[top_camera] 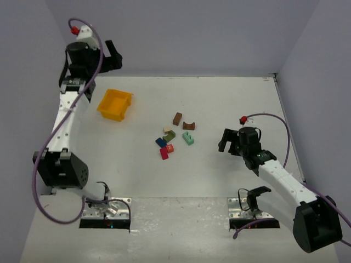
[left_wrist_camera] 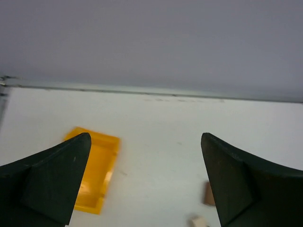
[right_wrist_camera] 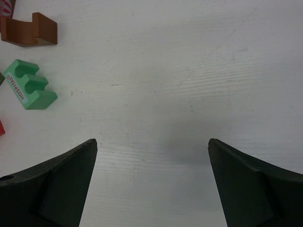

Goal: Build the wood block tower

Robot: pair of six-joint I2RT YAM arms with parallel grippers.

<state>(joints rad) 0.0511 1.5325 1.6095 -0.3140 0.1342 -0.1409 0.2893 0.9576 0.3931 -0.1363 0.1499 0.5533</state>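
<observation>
The wood blocks lie loose in a cluster at mid-table: a brown block (top_camera: 177, 118), a brown arch (top_camera: 190, 126), a tan one (top_camera: 167, 129), olive (top_camera: 170, 135), teal (top_camera: 188, 138), blue (top_camera: 160, 142), orange (top_camera: 169, 148) and red (top_camera: 164, 154). None is stacked. My left gripper (top_camera: 112, 56) is raised at the far left, open and empty (left_wrist_camera: 146, 139). My right gripper (top_camera: 227, 141) hovers just right of the cluster, open over bare table (right_wrist_camera: 152, 142). The right wrist view shows the brown arch (right_wrist_camera: 29, 30) and the teal block (right_wrist_camera: 29, 90) ahead on the left.
A yellow-orange tray (top_camera: 115, 104) stands empty left of the blocks, under my left fingers (left_wrist_camera: 94, 175). The brown block (left_wrist_camera: 209, 194) and tan block (left_wrist_camera: 199, 221) peek out by the left gripper's right finger. Walls enclose the table at the back and sides.
</observation>
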